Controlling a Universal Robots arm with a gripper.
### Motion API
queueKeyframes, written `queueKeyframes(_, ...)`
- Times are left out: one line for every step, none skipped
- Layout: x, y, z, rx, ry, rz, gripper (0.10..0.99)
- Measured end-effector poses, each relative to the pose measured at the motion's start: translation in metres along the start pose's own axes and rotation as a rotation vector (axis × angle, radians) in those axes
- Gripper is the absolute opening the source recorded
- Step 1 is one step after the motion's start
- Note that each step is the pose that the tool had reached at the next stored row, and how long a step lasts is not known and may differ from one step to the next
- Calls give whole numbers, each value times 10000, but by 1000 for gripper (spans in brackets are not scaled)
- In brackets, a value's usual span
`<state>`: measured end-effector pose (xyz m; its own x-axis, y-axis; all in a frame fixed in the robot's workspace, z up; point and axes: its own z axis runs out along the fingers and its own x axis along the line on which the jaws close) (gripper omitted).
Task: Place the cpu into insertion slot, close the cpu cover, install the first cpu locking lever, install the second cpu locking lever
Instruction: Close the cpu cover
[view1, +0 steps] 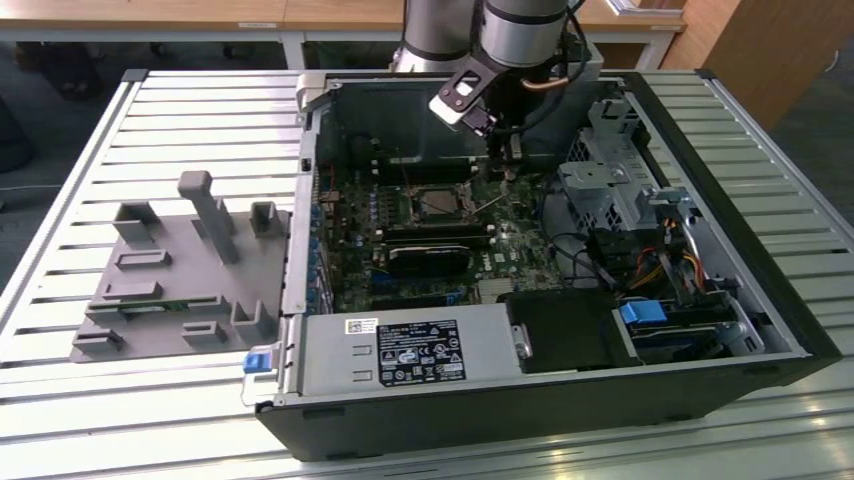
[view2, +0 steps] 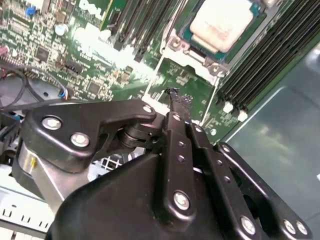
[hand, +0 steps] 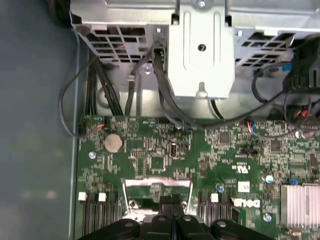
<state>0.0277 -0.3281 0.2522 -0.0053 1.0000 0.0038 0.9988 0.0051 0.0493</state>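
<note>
The cpu (view2: 220, 22), a small square with a pale silver top, lies in the insertion slot (view2: 194, 56) on the green board inside the open computer case. In the exterior view the insertion slot (view1: 438, 205) is in the middle of the board. The cpu cover (hand: 157, 181), a thin silver frame, is flipped open beside the slot, and the board shows through its cut-out. My gripper (view2: 175, 94) is shut with nothing in it. Its tips hover just over the open cpu cover (view2: 156, 75). From outside, the gripper (view1: 505, 170) hangs just beyond the slot toward the exterior view's right.
Long black memory slots (view2: 270, 55) flank the socket. A metal drive cage (view1: 607, 190) and cables (hand: 100, 90) stand close to the arm. A power supply (view1: 400, 350) is at the case's front. A grey fixture block (view1: 174, 270) lies on the slatted table at the exterior view's left.
</note>
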Motion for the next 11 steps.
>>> queueKeyframes(7, 15, 0, 1, -2, 0, 106)
queueKeyframes(15, 32, 1, 1, -1, 0, 106)
queueKeyframes(22, 49, 2, 1, -1, 0, 106)
queueKeyframes(29, 67, 3, 1, -1, -1, 106)
queueKeyframes(32, 76, 3, 1, -1, -3, 106)
queueKeyframes(33, 84, 4, 1, 0, -14, 106)
queueKeyframes(33, 95, 4, 2, 1, -34, 106)
queueKeyframes(33, 111, 5, 2, 2, -51, 106)
queueKeyframes(34, 131, 6, 7, 2, -61, 106)
queueKeyframes(34, 152, 7, 11, 3, -67, 106)
queueKeyframes(34, 170, 8, 16, 3, -75, 106)
